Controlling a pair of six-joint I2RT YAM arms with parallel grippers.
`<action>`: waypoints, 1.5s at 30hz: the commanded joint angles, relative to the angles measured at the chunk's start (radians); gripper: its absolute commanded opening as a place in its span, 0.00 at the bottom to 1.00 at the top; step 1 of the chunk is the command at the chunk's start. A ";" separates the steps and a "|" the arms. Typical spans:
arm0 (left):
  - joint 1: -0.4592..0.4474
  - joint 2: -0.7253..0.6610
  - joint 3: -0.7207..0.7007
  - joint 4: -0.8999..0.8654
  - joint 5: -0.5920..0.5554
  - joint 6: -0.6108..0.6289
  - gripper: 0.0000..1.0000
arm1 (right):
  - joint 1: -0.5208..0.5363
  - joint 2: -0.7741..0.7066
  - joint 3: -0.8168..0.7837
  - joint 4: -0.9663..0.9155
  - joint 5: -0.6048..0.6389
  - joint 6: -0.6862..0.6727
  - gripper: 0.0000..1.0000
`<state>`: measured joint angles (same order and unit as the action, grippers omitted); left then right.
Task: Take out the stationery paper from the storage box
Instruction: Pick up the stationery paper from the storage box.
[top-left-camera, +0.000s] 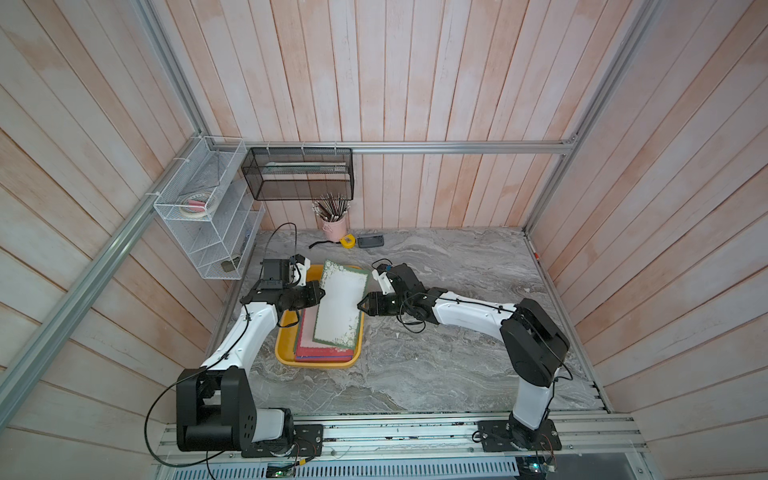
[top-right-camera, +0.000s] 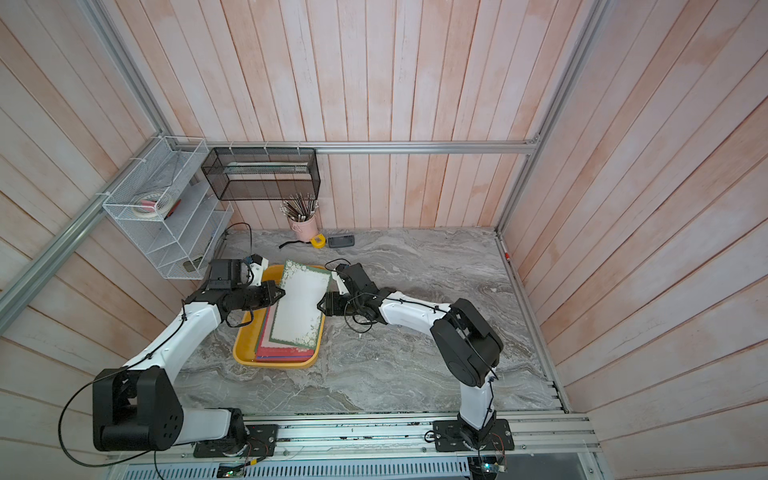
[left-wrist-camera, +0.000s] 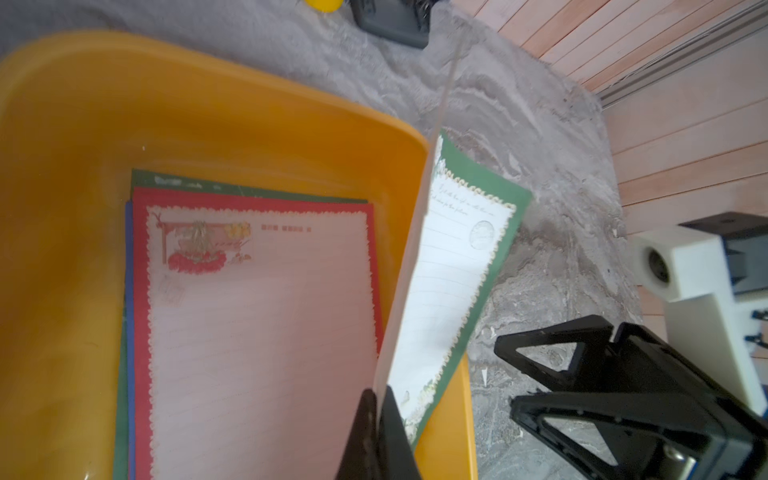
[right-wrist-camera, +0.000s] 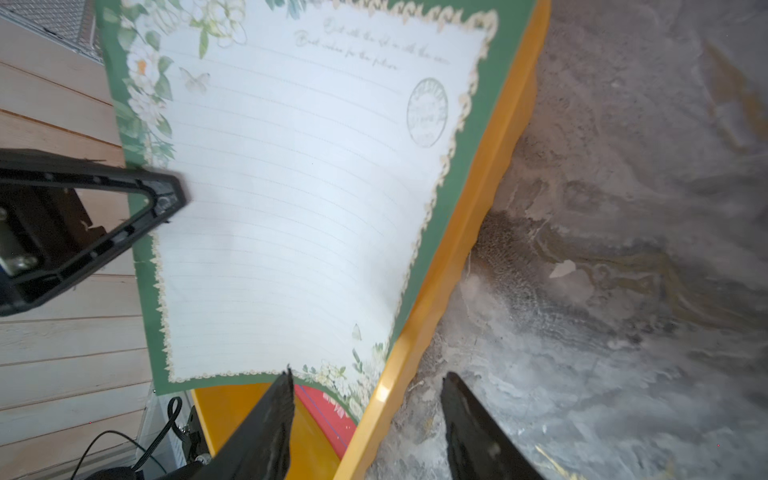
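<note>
At the tip of my left arm, the left gripper (left-wrist-camera: 378, 394) is pinched shut on one long edge of the green-bordered sheet (top-left-camera: 341, 307) of stationery paper, which is held tilted over the storage box (top-left-camera: 284, 355), its opposite edge reaching past the box's right wall. Facing it, my right gripper (right-wrist-camera: 368, 376) stands with jaws apart, gripping nothing, just beside that opposite edge; I cannot tell whether a finger touches the paper. Beneath, the stack (left-wrist-camera: 257, 332) of other sheets, a red-bordered pink one uppermost, lies flat inside the yellow box, which rests on the marbled table (top-left-camera: 436, 357).
</note>
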<state>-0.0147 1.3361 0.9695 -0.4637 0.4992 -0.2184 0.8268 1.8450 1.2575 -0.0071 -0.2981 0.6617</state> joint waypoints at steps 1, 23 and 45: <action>-0.030 -0.068 0.056 0.012 -0.025 0.040 0.00 | -0.002 -0.084 0.025 -0.048 0.111 -0.098 0.60; -0.124 -0.357 0.193 0.683 0.517 0.224 0.00 | -0.025 -0.990 -0.483 0.601 0.223 -0.871 0.95; -0.132 -0.384 -0.009 1.301 0.646 -0.321 0.00 | -0.027 -0.916 -0.296 0.520 -0.197 -0.842 0.86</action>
<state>-0.1410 0.9668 0.9661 0.8040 1.1477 -0.4915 0.8036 0.9249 0.9249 0.5007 -0.4164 -0.2108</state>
